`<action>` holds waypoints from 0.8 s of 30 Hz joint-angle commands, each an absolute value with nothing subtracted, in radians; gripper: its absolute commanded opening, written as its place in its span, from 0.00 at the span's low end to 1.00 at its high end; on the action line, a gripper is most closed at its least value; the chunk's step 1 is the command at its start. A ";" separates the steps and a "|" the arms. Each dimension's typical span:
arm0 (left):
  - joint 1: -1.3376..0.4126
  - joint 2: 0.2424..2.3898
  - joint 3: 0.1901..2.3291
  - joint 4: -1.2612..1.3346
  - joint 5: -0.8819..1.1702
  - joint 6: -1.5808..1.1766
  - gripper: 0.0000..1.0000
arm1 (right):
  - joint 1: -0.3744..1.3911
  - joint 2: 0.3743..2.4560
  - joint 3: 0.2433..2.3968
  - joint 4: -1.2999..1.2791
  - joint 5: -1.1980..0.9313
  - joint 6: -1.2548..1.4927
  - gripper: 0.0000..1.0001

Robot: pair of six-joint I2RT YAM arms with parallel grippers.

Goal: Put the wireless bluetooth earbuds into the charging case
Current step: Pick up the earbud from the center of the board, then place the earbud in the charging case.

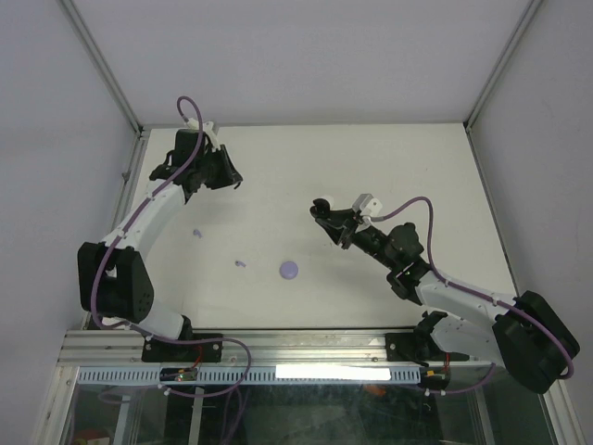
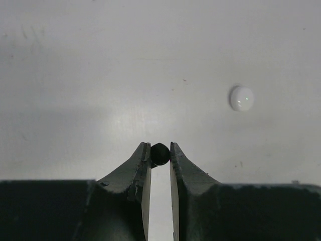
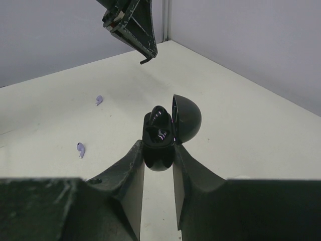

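My left gripper (image 2: 160, 149) is shut on a tiny black earbud (image 2: 160, 153), pinched at the fingertips above the table; it shows at the far left in the top view (image 1: 227, 174). My right gripper (image 3: 159, 149) is shut on a black charging case (image 3: 159, 150) held off the table, with its lid (image 3: 187, 118) swung open to the right. A glossy black shape (image 3: 159, 116) sits in the case's open top. The right gripper is mid-table in the top view (image 1: 322, 213). Two lavender earbuds (image 1: 196, 234) (image 1: 240, 265) lie on the table between the arms.
A round lavender case (image 1: 289, 270) lies near the table's front middle. A small round white case (image 2: 242, 98) with a green dot lies on the table ahead and right of the left gripper. The left arm's fingers (image 3: 131, 26) show at the top of the right wrist view.
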State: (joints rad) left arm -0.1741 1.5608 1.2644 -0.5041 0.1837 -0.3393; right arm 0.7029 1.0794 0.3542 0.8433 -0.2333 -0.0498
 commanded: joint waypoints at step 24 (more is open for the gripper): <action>-0.638 1.141 0.829 0.368 0.145 -0.807 0.06 | 0.722 1.218 0.436 1.164 -0.183 -0.076 0.00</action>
State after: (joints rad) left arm -0.5980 1.1835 0.8501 0.1741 0.1886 -0.7147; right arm 0.7155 1.1973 0.3893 1.0348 -0.2127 -0.0620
